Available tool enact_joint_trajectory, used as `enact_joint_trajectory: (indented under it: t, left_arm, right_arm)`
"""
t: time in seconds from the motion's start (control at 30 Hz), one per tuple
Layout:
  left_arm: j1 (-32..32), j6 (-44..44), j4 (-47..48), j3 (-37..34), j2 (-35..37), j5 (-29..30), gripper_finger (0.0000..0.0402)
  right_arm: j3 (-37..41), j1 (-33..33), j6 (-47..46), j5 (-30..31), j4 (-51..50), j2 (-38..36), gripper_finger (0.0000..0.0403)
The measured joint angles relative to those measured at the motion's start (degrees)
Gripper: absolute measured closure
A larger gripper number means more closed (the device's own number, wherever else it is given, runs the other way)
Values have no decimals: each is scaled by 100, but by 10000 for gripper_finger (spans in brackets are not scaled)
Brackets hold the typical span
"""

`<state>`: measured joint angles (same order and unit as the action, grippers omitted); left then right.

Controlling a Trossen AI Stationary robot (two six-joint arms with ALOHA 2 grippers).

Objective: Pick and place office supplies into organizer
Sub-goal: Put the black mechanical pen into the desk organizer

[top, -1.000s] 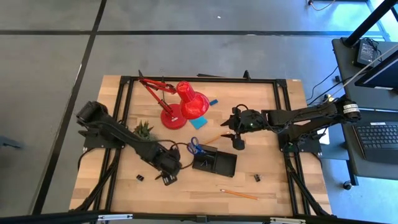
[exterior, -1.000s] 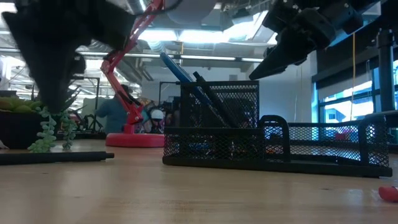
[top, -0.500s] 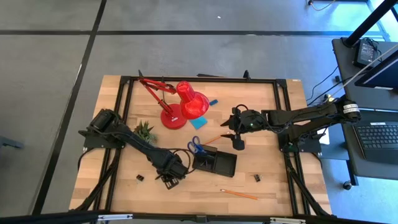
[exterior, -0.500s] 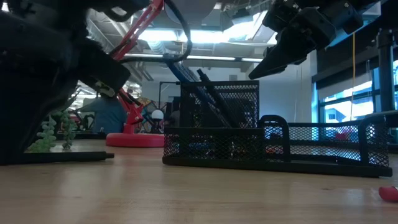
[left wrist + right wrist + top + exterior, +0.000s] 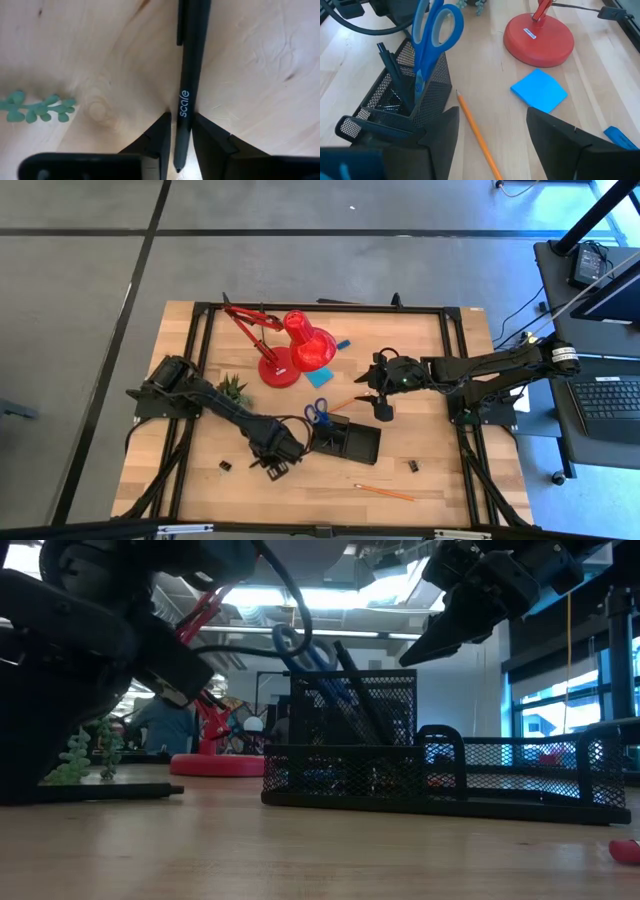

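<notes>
A black pen (image 5: 184, 75) lies flat on the wooden table, left of the organizer (image 5: 345, 442); in the low view the pen (image 5: 100, 792) runs along the tabletop. My left gripper (image 5: 272, 464) points down at the pen, its fingers closing in on either side of the barrel. Blue-handled scissors (image 5: 432, 40) and dark pens stand in the organizer's mesh cup. My right gripper (image 5: 383, 408) hangs open above the table, right of the organizer, over an orange pencil (image 5: 477, 135). My left gripper is closing on the black pen between its two fingers (image 5: 162, 131), near the pen's tip end, by the white lettering on the barrel (image 5: 183, 102). The fingers come from above, pointing down, and lie across the pen. The pen rests flat on the table.
A red desk lamp (image 5: 290, 350) and a small green plant (image 5: 232, 388) stand at the back left. A light-blue note pad (image 5: 539, 90) lies by the lamp's base (image 5: 539, 40). Two binder clips (image 5: 226, 466) (image 5: 412, 466) and another orange pencil (image 5: 385, 492) lie toward the near edge.
My left gripper has sunk to the tabletop and tipped more steeply downward, coming down over the black pen. The scissors in the organizer's cup have shifted, their handles now standing more upright.
</notes>
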<state>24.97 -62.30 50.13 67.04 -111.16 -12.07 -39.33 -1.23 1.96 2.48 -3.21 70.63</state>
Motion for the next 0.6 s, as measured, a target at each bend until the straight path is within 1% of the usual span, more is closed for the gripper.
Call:
enact_joint_trajectory:
  t: [0.2, 0.43, 0.6]
  left_arm:
    - [-9, -153, 33, -8, -1, -1, 353]
    - [-86, -197, 66, -8, -1, 15, 363]
    - [-155, 242, 83, -8, -3, 91, 364]
  right_arm:
    - [0, 0, 2, 0, 1, 0, 167]
    - [0, -2, 143, -1, 1, 0, 167]
    - [0, -2, 149, -1, 1, 0, 167]
